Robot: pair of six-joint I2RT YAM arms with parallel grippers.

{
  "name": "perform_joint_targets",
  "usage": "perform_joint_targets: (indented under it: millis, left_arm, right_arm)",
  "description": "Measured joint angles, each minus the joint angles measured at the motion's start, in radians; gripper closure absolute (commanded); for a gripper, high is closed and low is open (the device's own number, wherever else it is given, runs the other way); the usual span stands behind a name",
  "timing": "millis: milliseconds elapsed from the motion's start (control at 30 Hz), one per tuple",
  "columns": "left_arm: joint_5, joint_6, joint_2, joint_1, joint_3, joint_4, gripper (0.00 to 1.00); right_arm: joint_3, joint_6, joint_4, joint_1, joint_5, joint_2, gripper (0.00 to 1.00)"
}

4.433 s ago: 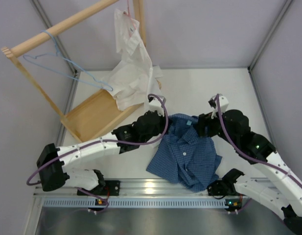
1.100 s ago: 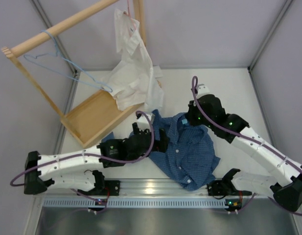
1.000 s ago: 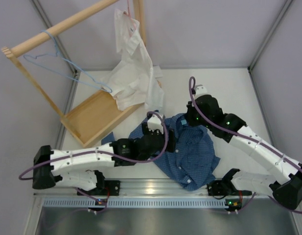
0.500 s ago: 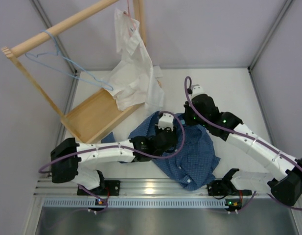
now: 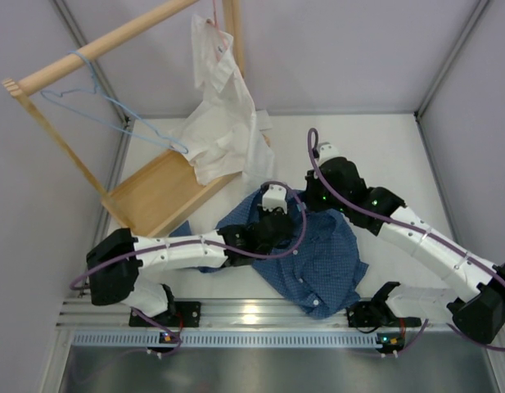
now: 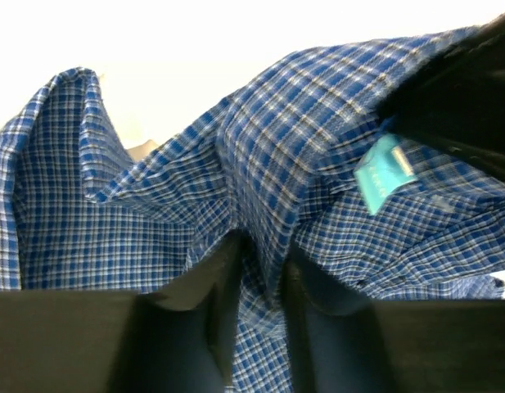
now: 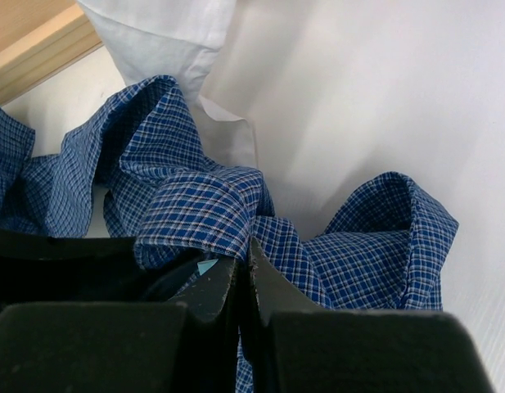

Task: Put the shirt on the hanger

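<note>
The dark blue checked shirt (image 5: 322, 258) lies crumpled on the table in front of the arms. My left gripper (image 5: 272, 219) sits on its collar end; in the left wrist view the two dark fingers (image 6: 205, 304) are closing on a raised fold of the shirt (image 6: 301, 147) beside a teal label (image 6: 384, 173). My right gripper (image 5: 317, 201) is close behind, shut with the shirt's collar (image 7: 199, 209) caught at its tips (image 7: 244, 267). The light-blue wire hanger (image 5: 113, 110) hangs from the wooden rail at the back left, apart from both grippers.
A white shirt (image 5: 219, 115) on a pinkish hanger droops from the wooden rail (image 5: 105, 41) onto the rack's wooden base (image 5: 158, 192), its hem near the blue shirt (image 7: 162, 33). A metal rail (image 5: 252, 313) runs along the near edge.
My left gripper moved down onto the shirt's collar end and is closing on a fold. My right gripper moved back-left and shut on the collar.
</note>
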Motion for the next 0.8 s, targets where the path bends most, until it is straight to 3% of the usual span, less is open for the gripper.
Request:
perform_joint_targets:
  millis: [33, 167, 233, 400, 600, 800]
  left_arm:
    - [0.001, -0.004, -0.003, 0.002, -0.008, 0.005, 1.00]
    - [0.003, -0.001, -0.031, 0.023, -0.050, 0.014, 1.00]
    - [0.003, -0.011, -0.070, 0.031, -0.088, 0.022, 1.00]
    - [0.015, -0.051, -0.261, 0.039, -0.254, 0.029, 1.00]
    - [0.050, -0.093, -0.449, 0.039, -0.420, 0.033, 1.00]
    - [0.048, -0.137, -0.562, 0.039, -0.479, 0.036, 1.00]
  right_arm:
    - [0.000, 0.000, 0.001, 0.000, -0.005, 0.000, 1.00]
    - [0.000, -0.001, 0.002, 0.000, -0.035, 0.000, 0.96]
    - [0.000, 0.001, 0.004, 0.000, -0.058, 0.000, 0.63]
    - [0.004, -0.054, 0.029, 0.001, -0.166, -0.002, 0.38]
    - [0.152, -0.118, 0.040, 0.074, -0.277, 0.008, 0.35]
    - [0.570, -0.212, 0.054, 0.272, -0.250, 0.210, 0.38]
